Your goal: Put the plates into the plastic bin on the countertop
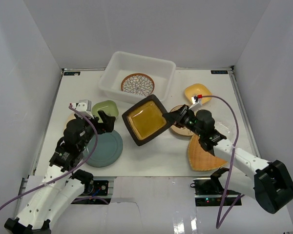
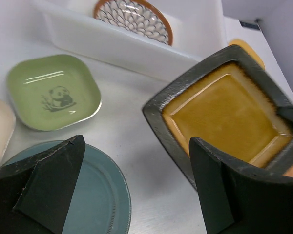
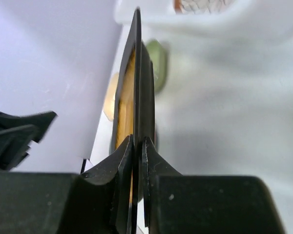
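White walls on 3 sides, plain, evenly lit. White surface w/ metal rails along L/R edges; soft shadows.

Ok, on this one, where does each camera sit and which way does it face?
Top external: above and behind, looking down on the countertop and plastic bin; left arm and right arm show.
Left wrist: on the left arm, looking over the grey-blue plate toward the bin; left gripper open.
Right wrist: looking along the right gripper, shut on the amber plate's edge.
Shared: all three see the amber plate.
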Tool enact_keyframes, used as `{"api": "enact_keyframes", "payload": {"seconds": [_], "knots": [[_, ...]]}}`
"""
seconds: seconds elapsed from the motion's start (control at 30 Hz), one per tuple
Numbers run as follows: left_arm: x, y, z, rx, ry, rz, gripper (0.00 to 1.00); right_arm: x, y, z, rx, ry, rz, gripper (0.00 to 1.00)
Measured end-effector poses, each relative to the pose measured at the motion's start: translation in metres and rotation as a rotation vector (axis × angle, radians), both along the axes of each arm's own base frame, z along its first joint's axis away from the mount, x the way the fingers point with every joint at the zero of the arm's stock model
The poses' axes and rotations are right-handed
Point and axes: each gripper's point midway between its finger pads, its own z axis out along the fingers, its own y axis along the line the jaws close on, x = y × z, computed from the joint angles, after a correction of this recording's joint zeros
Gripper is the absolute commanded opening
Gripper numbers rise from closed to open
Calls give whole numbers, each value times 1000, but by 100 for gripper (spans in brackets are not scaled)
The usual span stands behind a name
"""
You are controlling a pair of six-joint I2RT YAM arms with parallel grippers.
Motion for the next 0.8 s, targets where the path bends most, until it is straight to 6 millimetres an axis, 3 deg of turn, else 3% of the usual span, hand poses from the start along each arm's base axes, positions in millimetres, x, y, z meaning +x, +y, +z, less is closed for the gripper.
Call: {"api": "enact_keyframes", "payload": {"seconds": [0.13, 0.2, 0.3, 0.4, 0.5, 0.57, 0.67, 0.8], "knots": [[1, 20, 8, -12, -29, 105, 98, 29, 7, 80, -3, -170, -7, 8], [1, 23, 7, -11, -24, 125, 98, 50, 15, 109, -3, -225, -5, 8], [1, 25, 3, -5, -10, 138, 98, 97, 33, 127, -11, -248, -2, 8], [1, 25, 3, -6, -11, 139, 98, 155, 48, 119, -22, -229, -27, 8], [1, 25, 3, -6, -12, 137, 98, 214, 61, 99, -30, -189, -52, 8], [1, 24, 3, -6, -11, 133, 98, 243, 65, 80, -27, -156, -72, 8], [0, 21, 3, -6, -9, 122, 98, 275, 66, 56, -40, -98, -99, 8], [0, 17, 0, -3, 0, 104, 98, 307, 63, 41, -31, -72, -147, 8]]}}
